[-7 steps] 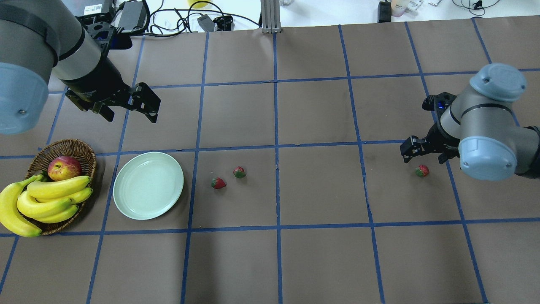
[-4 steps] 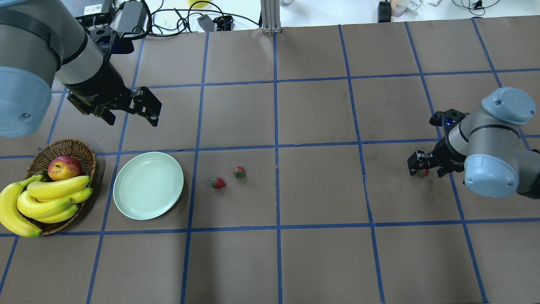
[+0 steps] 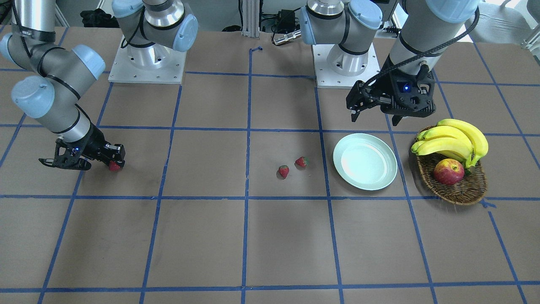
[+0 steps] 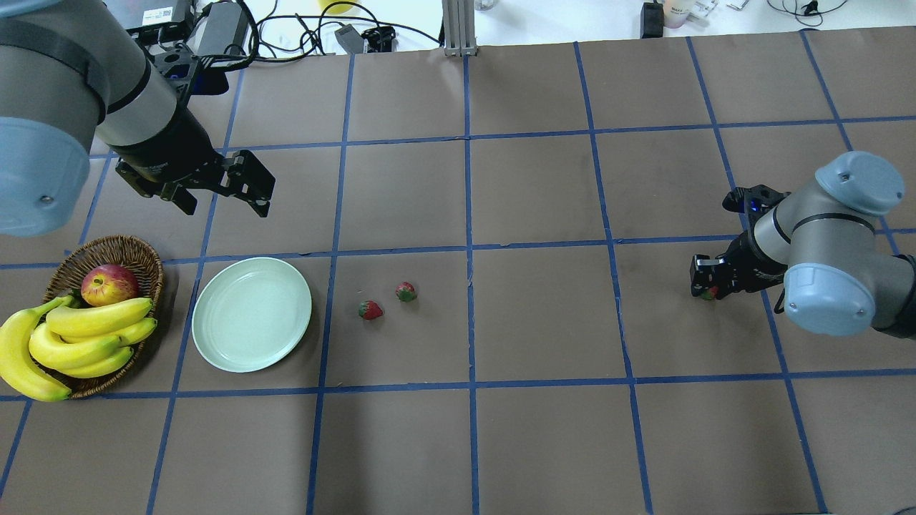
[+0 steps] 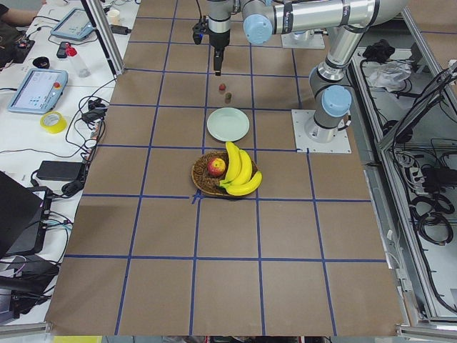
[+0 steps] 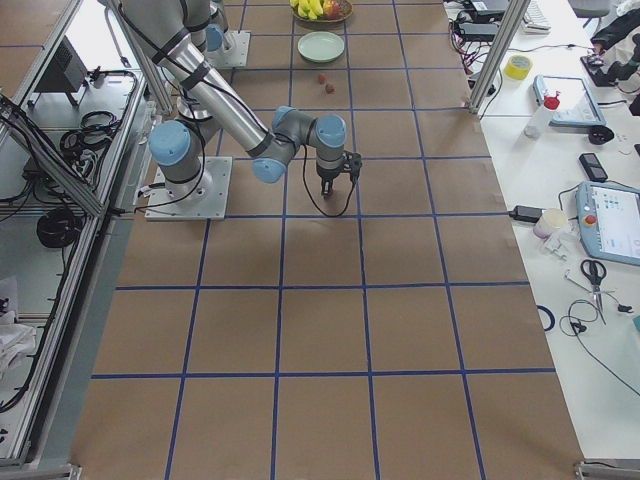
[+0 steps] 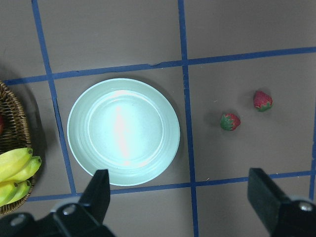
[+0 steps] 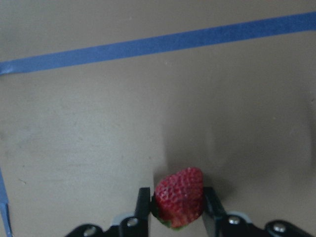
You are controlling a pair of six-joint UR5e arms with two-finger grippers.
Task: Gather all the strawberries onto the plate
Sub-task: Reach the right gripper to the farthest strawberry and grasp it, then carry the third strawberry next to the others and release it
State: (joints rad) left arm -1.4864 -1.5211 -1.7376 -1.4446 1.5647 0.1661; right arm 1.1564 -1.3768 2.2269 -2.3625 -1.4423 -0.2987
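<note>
Pinching the lone strawberry [image 3: 114, 166] between its two fingertips, the right gripper [image 8: 177, 193] is sitting low at the table on the robot's right side. It is well apart from the plate [image 4: 252, 315], which is lying empty far over on the left, just beside the wicker basket [image 4: 147, 259]. In the right wrist view the fingers are flanking only the back part of the berry, and much of the fruit is bulging out ahead of them. I am judging that hold as shallow. Whether the berry is resting on the paper or is already clear of it, I cannot tell.

The main risk is coming from that hold: a tapered, bumpy berry may be squeezing forward out of the fingers as the arm is lifting, then rolling off across the table. The carry is also looking long, so any jolt is working against a thin grip.

Near the plate, the other two strawberries [image 4: 371, 310] [image 4: 406, 291] are lying close together on the approach side, so a low pass is risking a knock that scatters them. The left gripper [image 7: 177, 182] is hovering above the plate with its fingers spread wide and holding nothing — if both arms are heading there at once, they may be clashing. A release from too high may be sending the berry bouncing over the shallow rim.
</note>
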